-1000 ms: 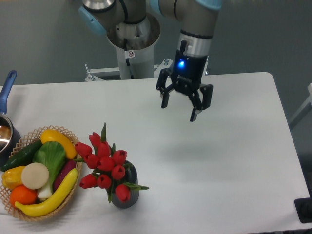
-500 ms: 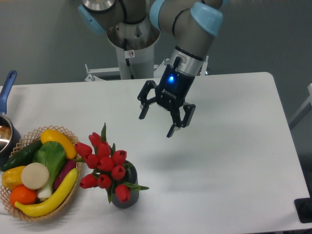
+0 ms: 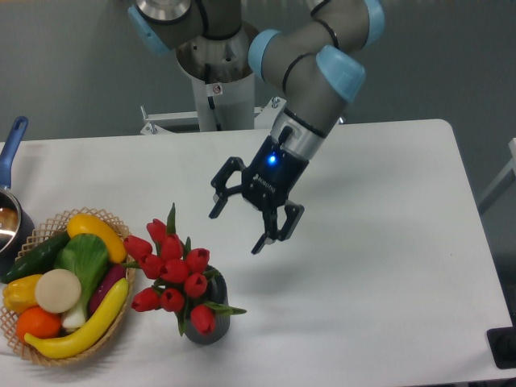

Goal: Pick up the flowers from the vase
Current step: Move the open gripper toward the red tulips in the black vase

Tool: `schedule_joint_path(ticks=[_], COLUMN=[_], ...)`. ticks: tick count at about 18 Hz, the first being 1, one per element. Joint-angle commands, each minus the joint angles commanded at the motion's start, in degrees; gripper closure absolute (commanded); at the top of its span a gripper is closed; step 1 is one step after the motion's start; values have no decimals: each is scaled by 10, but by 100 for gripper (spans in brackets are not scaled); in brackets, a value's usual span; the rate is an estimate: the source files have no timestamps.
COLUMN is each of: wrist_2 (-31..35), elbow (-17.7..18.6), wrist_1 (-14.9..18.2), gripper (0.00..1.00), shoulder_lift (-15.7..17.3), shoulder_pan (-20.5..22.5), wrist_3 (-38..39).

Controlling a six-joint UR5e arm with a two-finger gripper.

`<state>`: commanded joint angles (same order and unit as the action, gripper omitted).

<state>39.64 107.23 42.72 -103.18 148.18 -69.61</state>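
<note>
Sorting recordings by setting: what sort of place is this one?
Probably a robotics lab set up as a tabletop test bench: a plain white table against a bare grey wall, staged with a woven basket of fruit and vegetables and red tulips in a dark grey ribbed vase.

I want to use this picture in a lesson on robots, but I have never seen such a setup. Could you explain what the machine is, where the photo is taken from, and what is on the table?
This is one fixed camera looking down at a white table. The grey and blue jointed machine is a robot arm; at its end is a black two-finger gripper, open and holding nothing, hanging above the table. Below and to its left, red tulips, the flowers, stand in a small dark vase. At the left edge sit a woven basket of toy fruit and vegetables and part of a blue-handled pot.
</note>
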Motion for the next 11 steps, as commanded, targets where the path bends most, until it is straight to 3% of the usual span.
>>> schedule_joint_path(ticks=[6, 11], wrist_2=[3, 4], elbow=[-35, -40], wrist_1=[0, -1], gripper=[0, 0], shoulder_lift=[-37, -41], shoulder_pan=[-29, -40], wrist_3=[-4, -4])
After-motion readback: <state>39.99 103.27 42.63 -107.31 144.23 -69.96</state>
